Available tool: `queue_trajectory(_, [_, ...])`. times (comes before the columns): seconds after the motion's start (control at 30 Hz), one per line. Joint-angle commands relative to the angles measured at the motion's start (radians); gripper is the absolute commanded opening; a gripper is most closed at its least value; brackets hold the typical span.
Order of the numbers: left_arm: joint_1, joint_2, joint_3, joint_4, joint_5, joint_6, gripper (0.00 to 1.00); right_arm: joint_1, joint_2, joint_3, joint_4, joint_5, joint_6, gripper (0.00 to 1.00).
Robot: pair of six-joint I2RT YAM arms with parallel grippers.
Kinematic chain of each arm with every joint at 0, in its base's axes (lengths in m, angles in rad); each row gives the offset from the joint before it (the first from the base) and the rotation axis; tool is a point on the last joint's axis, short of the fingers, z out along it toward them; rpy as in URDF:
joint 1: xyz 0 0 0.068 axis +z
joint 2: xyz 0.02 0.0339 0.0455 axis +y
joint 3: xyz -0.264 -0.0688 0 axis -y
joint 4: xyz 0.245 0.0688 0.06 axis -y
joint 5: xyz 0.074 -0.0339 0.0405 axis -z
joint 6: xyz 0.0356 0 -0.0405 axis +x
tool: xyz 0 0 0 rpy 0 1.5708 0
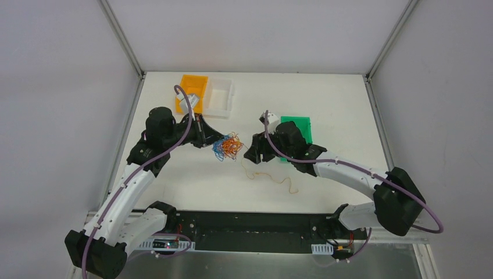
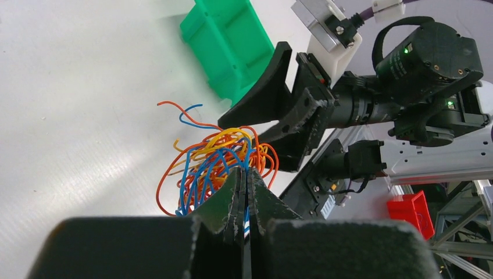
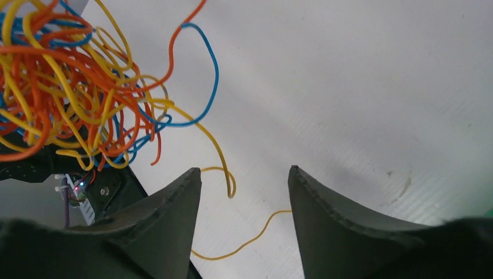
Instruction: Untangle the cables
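Observation:
The cables [image 1: 227, 146] form a blue, orange-red and yellow tangle at the table's middle, lifted off the surface. My left gripper [image 1: 210, 140] is shut on the cables; in its wrist view the bunch [image 2: 212, 163] fans out above the closed fingertips [image 2: 238, 180], and blue strands run down between them. My right gripper [image 3: 244, 171] stands open just right of the tangle [image 3: 64, 87]. A yellow strand [image 3: 222, 157] hangs from the tangle into the gap between its fingers, touching neither. A loose yellow cable [image 1: 273, 177] lies curled on the table below.
An orange bin [image 1: 192, 93] and a white bin [image 1: 220, 96] stand side by side at the back. A green bin [image 1: 299, 131] sits right behind the right gripper. The two grippers face each other closely across the tangle.

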Motion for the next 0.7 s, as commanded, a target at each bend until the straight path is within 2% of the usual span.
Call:
queue_trajectory(0.0, [-0.008, -0.025, 0.042, 0.014, 0.024, 0.016, 0.0, 0.004, 0.053, 0.089, 0.122, -0.049, 0.036, 0.54])
queue_trajectory(0.07, [-0.008, -0.028, 0.046, -0.004, 0.006, 0.021, 0.0, 0.003, 0.069, 0.096, 0.123, -0.055, 0.045, 0.39])
queue_trajectory(0.13, [-0.008, -0.03, 0.054, -0.031, -0.019, 0.031, 0.0, 0.0, 0.059, 0.085, 0.119, -0.004, 0.069, 0.03])
queue_trajectory(0.17, [-0.007, -0.032, 0.06, -0.049, -0.035, 0.041, 0.0, -0.003, 0.04, 0.065, 0.12, 0.042, 0.084, 0.0])
queue_trajectory(0.33, [-0.006, -0.046, 0.078, -0.152, -0.193, 0.092, 0.0, -0.068, -0.104, -0.042, 0.08, 0.233, 0.156, 0.0])
queue_trajectory(0.4, [-0.006, -0.052, 0.081, -0.218, -0.339, 0.103, 0.0, -0.099, -0.161, -0.065, 0.011, 0.344, 0.195, 0.0])
queue_trajectory(0.47, [-0.005, -0.046, 0.083, -0.305, -0.546, 0.092, 0.0, -0.127, -0.22, -0.08, -0.086, 0.48, 0.251, 0.0])
queue_trajectory(0.53, [0.004, -0.034, 0.086, -0.369, -0.678, 0.093, 0.0, -0.177, -0.272, -0.091, -0.212, 0.624, 0.341, 0.0])
queue_trajectory(0.67, [0.01, -0.033, 0.078, -0.415, -0.806, 0.097, 0.0, -0.277, -0.378, -0.142, -0.344, 0.666, 0.433, 0.0])
